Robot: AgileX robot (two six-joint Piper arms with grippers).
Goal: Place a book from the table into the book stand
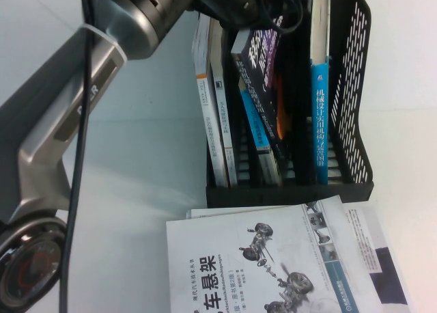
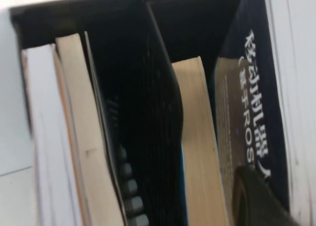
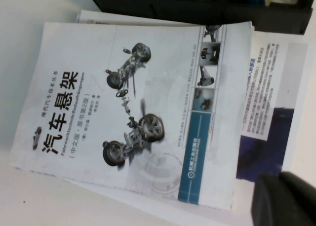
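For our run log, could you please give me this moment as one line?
phase: inserting | left gripper: over book stand, shut on book, tilted in a middle slot | right gripper: to the right of white book

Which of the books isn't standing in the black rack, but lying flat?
The white book with car-suspension drawings, flat on the table before the book stand. The dark navy book and the others stand in slots.

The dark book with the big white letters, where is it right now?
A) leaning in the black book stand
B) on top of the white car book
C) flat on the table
A: the dark book sits tilted in a slot of the black book stand, while the white car book lies on the table.
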